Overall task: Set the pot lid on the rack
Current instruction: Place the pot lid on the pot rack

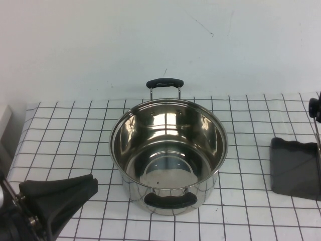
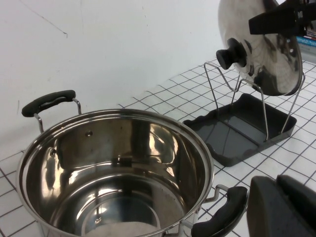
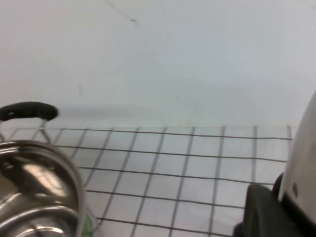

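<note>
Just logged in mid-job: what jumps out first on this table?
The big open steel pot sits mid-table, empty. To its right, the right gripper holds the pot lid upright by its rim above the rack. The left gripper waits well above the table at the near left.

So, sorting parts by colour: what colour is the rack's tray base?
Dark grey, clearest in the left wrist view: the rack.

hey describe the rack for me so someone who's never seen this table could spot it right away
Start at the big steel pot in the middle of the gridded table; the rack stands to the robot's right of it. It is thin upright wire loops on a flat dark grey tray. The right gripper holds the pot lid over it, while the left gripper waits near the pot.
</note>
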